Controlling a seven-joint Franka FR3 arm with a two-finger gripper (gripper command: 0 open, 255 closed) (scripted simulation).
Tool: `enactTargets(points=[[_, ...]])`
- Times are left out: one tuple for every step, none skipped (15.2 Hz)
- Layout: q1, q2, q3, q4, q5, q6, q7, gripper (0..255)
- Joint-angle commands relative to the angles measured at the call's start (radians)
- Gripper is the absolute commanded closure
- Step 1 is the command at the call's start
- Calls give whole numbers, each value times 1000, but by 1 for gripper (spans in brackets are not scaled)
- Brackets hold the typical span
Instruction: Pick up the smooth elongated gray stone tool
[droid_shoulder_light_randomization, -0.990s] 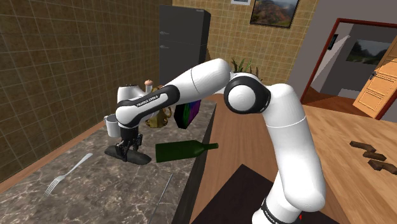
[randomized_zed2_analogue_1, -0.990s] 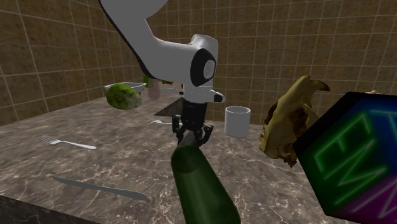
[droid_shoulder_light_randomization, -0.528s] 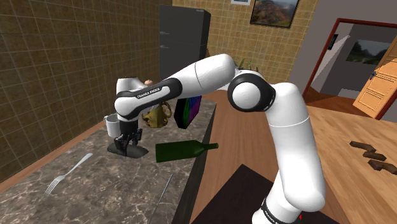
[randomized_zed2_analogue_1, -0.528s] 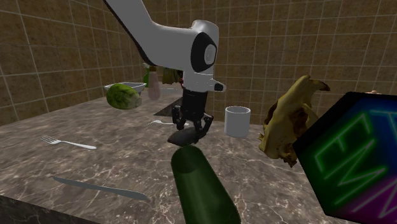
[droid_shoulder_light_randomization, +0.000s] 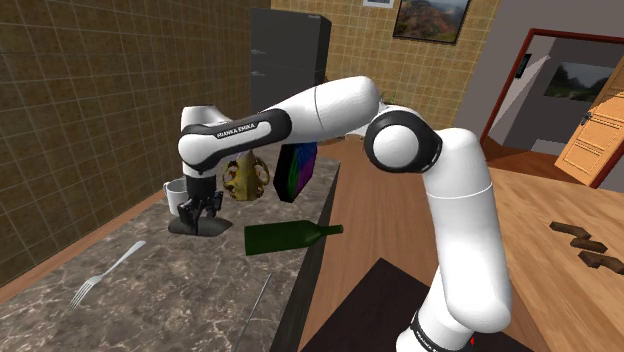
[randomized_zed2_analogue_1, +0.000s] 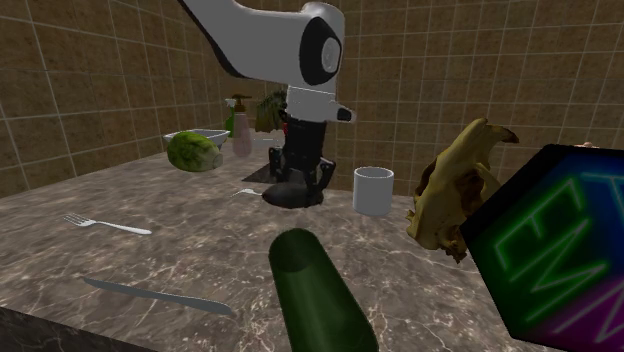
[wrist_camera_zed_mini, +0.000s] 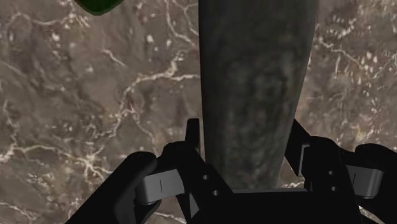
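A: Fingers?
B: Clenched on the stone tool (wrist_camera_zed_mini: 257, 83). One of the fingers (wrist_camera_zed_mini: 191, 143) is pressed to each long side, and the tool is clasped in the gripper (wrist_camera_zed_mini: 245, 153).

A: Tool's look?
B: Dark grey, smooth, elongated, mottled. It is seen running out ahead between the fingers.

A: Location?
B: It is held under the gripper (randomized_zed2_analogue_1: 298, 182), over the brown marble counter (randomized_zed2_analogue_1: 190, 255) and near the white mug (randomized_zed2_analogue_1: 373, 189). In the second exterior view it appears slightly raised off the marble. From the shoulder view, contact with the counter cannot be told.

A: Arm?
B: The counter is reached across from the stand, with the gripper (droid_shoulder_light_randomization: 200, 210) pointed down.

A: Surroundings?
B: A green bottle (randomized_zed2_analogue_1: 315, 295) is laid on its side close to the tool. A fork (randomized_zed2_analogue_1: 108, 225) and a knife (randomized_zed2_analogue_1: 160, 297) are laid flat farther off. A yellowish skull-like object (randomized_zed2_analogue_1: 460, 190) and a box with neon lettering (randomized_zed2_analogue_1: 550, 250) are placed beyond the mug.
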Motion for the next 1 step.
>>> enactTargets(points=[[0,0,0,7,0,-7,1,255]])
